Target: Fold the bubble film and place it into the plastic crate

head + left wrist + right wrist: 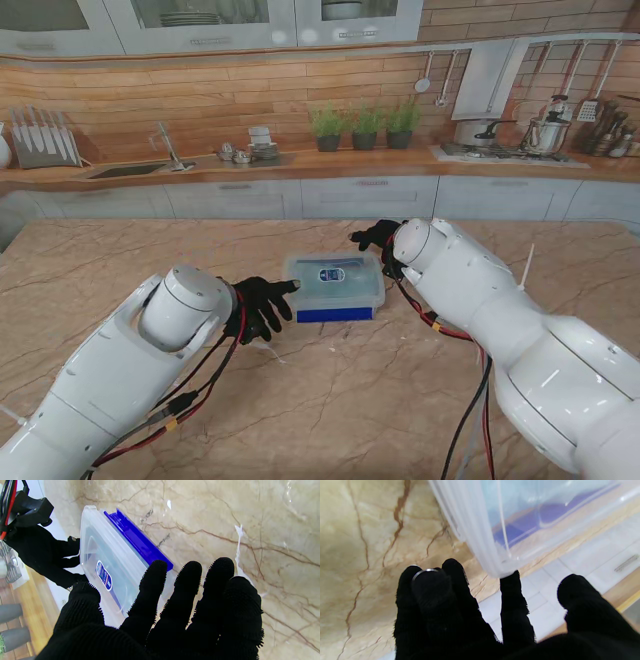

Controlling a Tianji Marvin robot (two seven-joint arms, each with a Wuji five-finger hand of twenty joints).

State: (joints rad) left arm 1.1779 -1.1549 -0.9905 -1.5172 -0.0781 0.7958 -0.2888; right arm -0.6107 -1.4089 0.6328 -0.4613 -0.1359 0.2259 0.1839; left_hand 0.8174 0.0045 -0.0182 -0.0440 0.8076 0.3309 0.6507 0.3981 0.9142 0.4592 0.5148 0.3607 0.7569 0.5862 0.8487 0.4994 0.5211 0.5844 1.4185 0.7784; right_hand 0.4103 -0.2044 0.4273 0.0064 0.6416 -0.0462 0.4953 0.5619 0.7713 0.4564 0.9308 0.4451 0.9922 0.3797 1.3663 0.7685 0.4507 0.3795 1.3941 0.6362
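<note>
A clear plastic crate [333, 283] with a labelled lid and a blue latch [335, 314] on its near side sits mid-table. Its inside looks pale blue, and I cannot make out bubble film as a separate thing. My left hand [262, 305], in a black glove, is open at the crate's near left corner, fingers spread beside the crate [105, 555] and its latch [137, 540]. My right hand [378, 240] is open at the far right corner. In the right wrist view one of its fingertips [511, 580] touches the crate's wall [520, 517]. The left wrist view shows the right hand [42, 552] against the crate's far end.
The marble table [330, 410] stretches wide around the crate. Red and black cables [440, 325] hang under both forearms. A kitchen counter [320, 165] with a sink, pots and plants runs beyond the table's far edge. A thin white strip [238, 552] shows near my left fingertips.
</note>
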